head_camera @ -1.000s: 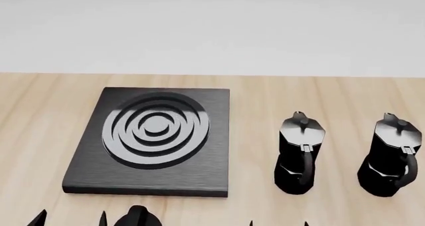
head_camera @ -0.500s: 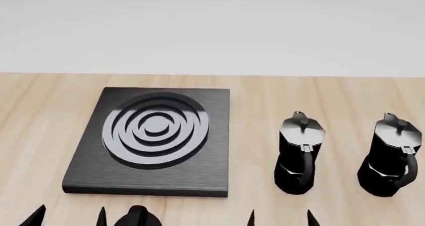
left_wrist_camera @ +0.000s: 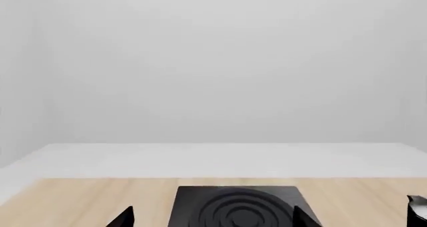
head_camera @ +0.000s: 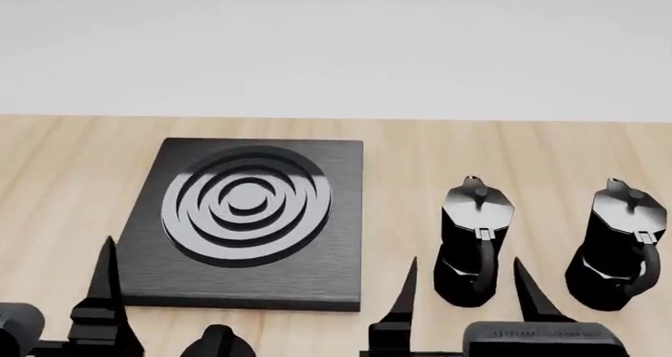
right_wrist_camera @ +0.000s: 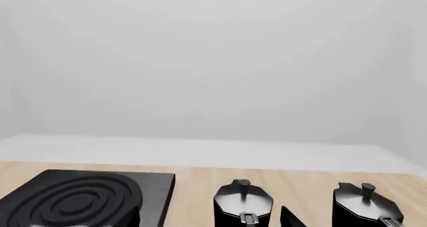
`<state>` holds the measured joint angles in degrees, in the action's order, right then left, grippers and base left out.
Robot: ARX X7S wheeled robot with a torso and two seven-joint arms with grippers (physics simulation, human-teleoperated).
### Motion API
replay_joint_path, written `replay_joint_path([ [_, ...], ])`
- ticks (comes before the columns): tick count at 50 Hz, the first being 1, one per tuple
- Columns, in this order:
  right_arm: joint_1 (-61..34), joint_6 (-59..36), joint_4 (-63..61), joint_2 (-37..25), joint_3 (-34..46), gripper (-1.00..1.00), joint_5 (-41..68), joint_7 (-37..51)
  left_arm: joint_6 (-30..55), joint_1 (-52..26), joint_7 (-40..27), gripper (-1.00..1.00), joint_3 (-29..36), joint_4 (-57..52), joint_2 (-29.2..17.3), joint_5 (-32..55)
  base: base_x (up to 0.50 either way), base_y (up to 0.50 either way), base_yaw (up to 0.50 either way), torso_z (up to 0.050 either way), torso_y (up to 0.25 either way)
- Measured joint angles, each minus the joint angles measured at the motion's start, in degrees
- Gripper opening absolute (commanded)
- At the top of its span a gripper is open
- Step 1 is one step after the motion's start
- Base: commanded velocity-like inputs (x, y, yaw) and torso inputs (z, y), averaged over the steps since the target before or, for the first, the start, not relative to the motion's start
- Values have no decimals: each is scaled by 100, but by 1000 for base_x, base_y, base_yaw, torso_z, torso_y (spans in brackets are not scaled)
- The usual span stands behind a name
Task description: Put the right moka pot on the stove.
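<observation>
The right moka pot (head_camera: 619, 243), black with a silvery lid, stands upright on the wooden table at the far right, its handle toward me; it also shows in the right wrist view (right_wrist_camera: 363, 204). The twin left pot (head_camera: 474, 243) stands beside it. The stove (head_camera: 247, 215), a black slab with a ringed burner, lies to the left. My right gripper (head_camera: 464, 261) is open and empty on the near side of the left pot, not touching either pot. My left gripper (left_wrist_camera: 213, 216) is open and empty before the stove; the head view shows one finger (head_camera: 105, 286).
A small black dial knob (head_camera: 216, 343) sits at the stove's near edge between my arms. The table (head_camera: 420, 149) ends at a white floor band behind. The left pot's edge (left_wrist_camera: 419, 209) shows in the left wrist view.
Both grippers have come up into the head view and forward. The right one's fingers now frame the left pot from the near side. Pots and stove have not moved.
</observation>
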<state>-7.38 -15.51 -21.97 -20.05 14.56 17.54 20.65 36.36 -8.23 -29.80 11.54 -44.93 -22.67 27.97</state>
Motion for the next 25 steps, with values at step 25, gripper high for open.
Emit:
replay_joint_path([
  [25,-137,-465,-476,-93,48,100,60,185,760,-326,-499,100,-122,-898,-221,509,0,0,0,0,0],
])
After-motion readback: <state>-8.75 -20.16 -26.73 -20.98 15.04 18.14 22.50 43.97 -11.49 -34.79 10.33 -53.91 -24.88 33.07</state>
